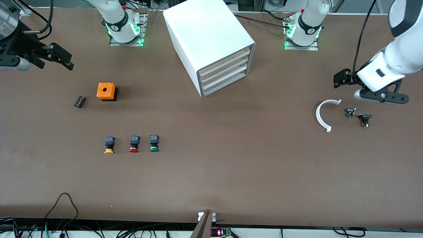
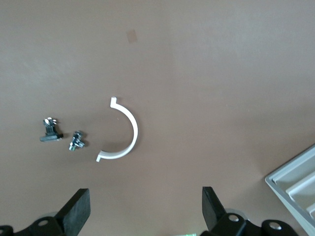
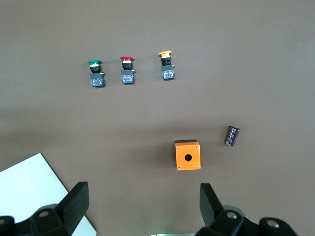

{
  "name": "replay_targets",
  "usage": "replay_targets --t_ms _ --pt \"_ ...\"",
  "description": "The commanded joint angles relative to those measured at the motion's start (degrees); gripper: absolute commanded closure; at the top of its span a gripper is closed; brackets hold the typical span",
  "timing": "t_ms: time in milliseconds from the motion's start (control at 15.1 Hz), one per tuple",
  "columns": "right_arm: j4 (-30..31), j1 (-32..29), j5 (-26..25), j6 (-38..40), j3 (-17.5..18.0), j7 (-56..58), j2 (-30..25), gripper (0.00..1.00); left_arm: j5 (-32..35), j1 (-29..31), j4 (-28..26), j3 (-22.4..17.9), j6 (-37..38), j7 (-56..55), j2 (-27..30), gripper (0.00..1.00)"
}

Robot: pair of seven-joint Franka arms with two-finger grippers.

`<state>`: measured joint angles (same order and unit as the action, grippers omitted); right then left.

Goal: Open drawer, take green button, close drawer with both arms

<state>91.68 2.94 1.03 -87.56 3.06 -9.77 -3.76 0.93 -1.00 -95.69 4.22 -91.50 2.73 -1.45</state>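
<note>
Brown and matte, the surface (image 1: 231,158) carries a big white cabinet (image 1: 205,36) near the robots' bases, between the two arms. All four of its cream-fronted drawers, including the drawer (image 1: 224,72) of the task, sit flush and closed.

Three push-buttons lie in a row nearer the front camera, toward the right arm's end. The green button (image 1: 154,143) is the one closest to the cabinet, just beside the red button (image 1: 134,144), with the yellow-orange button (image 1: 109,145) after that. Farther from the camera than this row stand an orange box (image 1: 106,91) with a round hole on top and, beside it, a small dark cylindrical part (image 1: 80,101).

Toward the left arm's end lie a white curved clip (image 1: 322,115) and two small metal-and-black parts (image 1: 358,115), near each other.

The right tool (image 1: 56,56) hangs over the right arm's end of the surface with its fingers (image 3: 74,201) spread apart and holding nothing. The left tool (image 1: 342,78) hangs above the clip, fingers (image 2: 76,211) likewise spread and empty.
</note>
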Motion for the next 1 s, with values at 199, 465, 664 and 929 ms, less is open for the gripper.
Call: replay_targets --t_ms 199,465,664,929 --pt "-2.91 -1.09 -0.77 -0.06 1.16 1.06 2.7 0.0 -0.66 -0.59 -4.86 -1.94 -6.41 -0.98 4.96 0.0" --pt "-3.09 -1.09 -1.12 -1.91 1.16 4.23 2.7 0.0 -0.93 -0.23 -4.6 -1.24 -5.97 -1.32 4.7 0.0" --pt "-6.32 -0.92 -3.92 -1.38 1.42 5.46 4.1 0.0 -0.66 -0.23 -4.6 -1.06 -3.87 -1.41 4.79 0.0" --pt "-7.04 -1.0 -3.75 -1.47 1.42 4.85 4.72 0.0 -0.4 -0.23 -3.37 -1.15 -3.69 -1.41 4.61 0.0"
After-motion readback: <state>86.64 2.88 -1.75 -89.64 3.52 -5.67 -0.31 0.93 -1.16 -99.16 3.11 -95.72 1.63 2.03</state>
